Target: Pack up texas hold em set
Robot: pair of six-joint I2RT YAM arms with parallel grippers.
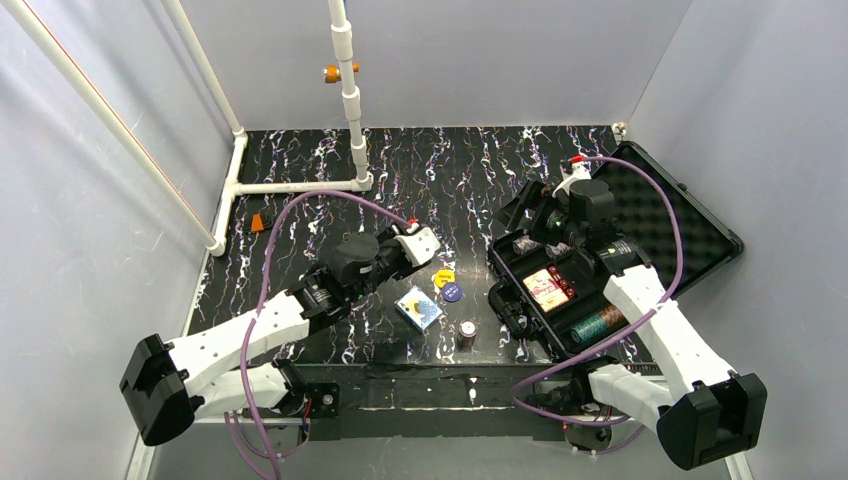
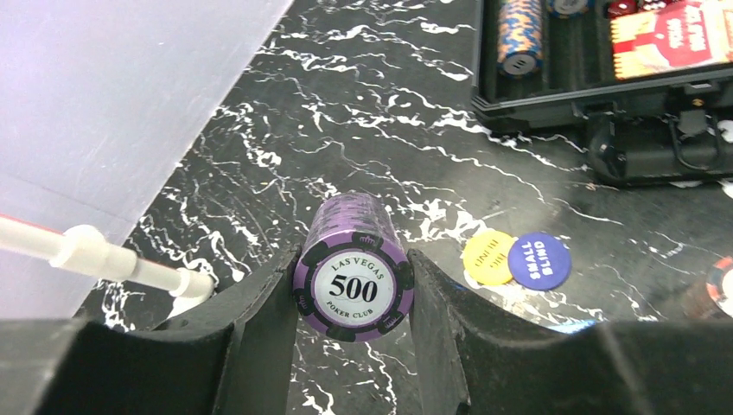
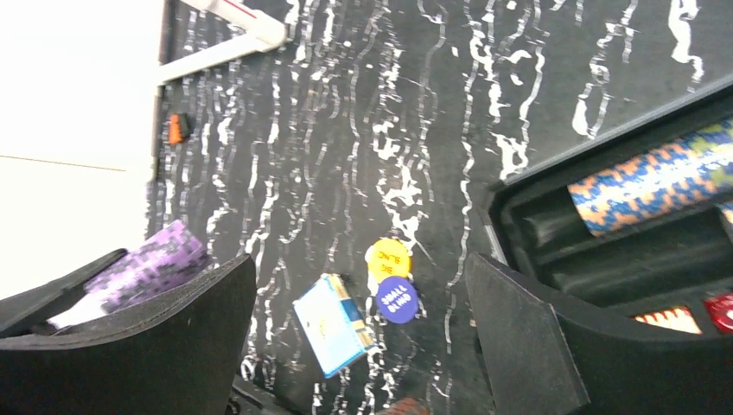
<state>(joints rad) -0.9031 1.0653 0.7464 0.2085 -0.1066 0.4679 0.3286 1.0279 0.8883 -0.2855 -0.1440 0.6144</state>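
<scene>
My left gripper [image 2: 354,259] is shut on a purple stack of "500" chips [image 2: 353,281], held lying on its side above the table left of the buttons. It shows as a white-tipped wrist [image 1: 418,242] in the top view. The black case [image 1: 530,320] lies open at the right, its foam lid [image 1: 670,215] laid back. Inside are an orange-blue chip stack [image 3: 657,177], a red card deck [image 1: 545,288], red dice [image 3: 722,309] and a green chip stack [image 1: 600,322]. My right gripper [image 3: 359,259] hangs open over the case's left end, holding nothing.
On the table lie a blue card deck [image 1: 419,308], a yellow button [image 1: 443,277], a blue "small blind" button [image 1: 452,292] and an upright chip stack [image 1: 467,330]. A white pipe frame [image 1: 350,100] stands at the back left, with a small orange piece [image 1: 258,222] by the left wall.
</scene>
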